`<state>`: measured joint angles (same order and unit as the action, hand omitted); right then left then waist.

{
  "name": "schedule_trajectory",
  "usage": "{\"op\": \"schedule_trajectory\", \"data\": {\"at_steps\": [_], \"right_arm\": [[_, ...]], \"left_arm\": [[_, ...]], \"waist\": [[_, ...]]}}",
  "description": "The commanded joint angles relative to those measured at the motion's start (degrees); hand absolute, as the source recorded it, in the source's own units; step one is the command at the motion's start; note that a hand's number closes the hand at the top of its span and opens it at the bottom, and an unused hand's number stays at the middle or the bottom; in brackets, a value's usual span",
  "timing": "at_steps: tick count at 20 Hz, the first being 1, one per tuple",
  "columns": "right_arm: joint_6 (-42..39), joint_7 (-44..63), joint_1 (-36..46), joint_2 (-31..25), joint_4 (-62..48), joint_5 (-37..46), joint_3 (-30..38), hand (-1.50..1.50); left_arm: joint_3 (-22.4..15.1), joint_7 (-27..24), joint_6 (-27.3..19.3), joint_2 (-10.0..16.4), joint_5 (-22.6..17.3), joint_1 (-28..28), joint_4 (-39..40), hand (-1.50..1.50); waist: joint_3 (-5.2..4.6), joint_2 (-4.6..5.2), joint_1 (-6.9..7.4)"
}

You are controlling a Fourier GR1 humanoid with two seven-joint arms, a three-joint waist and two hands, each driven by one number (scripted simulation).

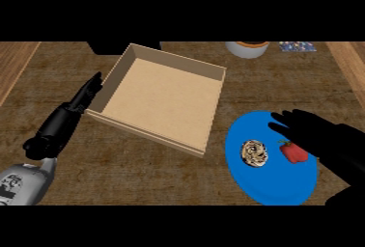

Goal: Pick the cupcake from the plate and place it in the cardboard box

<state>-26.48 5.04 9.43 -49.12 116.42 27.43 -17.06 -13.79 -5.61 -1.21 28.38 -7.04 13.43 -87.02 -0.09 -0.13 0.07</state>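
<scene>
A blue plate (pixel 267 185) lies at the right of the counter. On it sits a pale swirled cupcake (pixel 254 153), with a small red pepper (pixel 293 152) to its right. My right hand (pixel 321 135) hovers over the plate's right side, fingers straight and open, fingertips just above the pepper and apart from the cupcake. The cardboard box (pixel 160 99) stands open and bare inside, left of the plate. My left hand (pixel 82 99) is open with straight fingers, resting along the box's left wall.
A white cup (pixel 247 48) stands at the back edge beyond the box. A patterned item (pixel 297 46) lies at the back right. Wooden strips border the brown counter on both sides.
</scene>
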Motion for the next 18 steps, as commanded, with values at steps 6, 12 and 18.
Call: {"op": "schedule_trajectory", "data": {"at_steps": [6,12,18], "right_arm": [[-5.6,13.8,-0.2,11.2,0.6,9.6,-9.6,-1.50],[-8.9,17.7,2.1,17.3,-1.7,14.6,-11.7,-1.50],[-6.4,12.7,0.5,18.6,-4.8,20.8,-9.4,-1.50]], "left_arm": [[3.2,1.6,2.7,-1.2,1.5,-0.4,-1.5,0.00],[4.8,-3.9,4.8,-3.3,5.1,-0.4,3.9,0.00],[6.3,-2.0,5.5,-6.6,6.4,-0.8,1.8,0.00]], "waist": [[0.10,0.11,0.13],[0.07,0.18,-0.09],[0.09,0.15,-0.04]]}}
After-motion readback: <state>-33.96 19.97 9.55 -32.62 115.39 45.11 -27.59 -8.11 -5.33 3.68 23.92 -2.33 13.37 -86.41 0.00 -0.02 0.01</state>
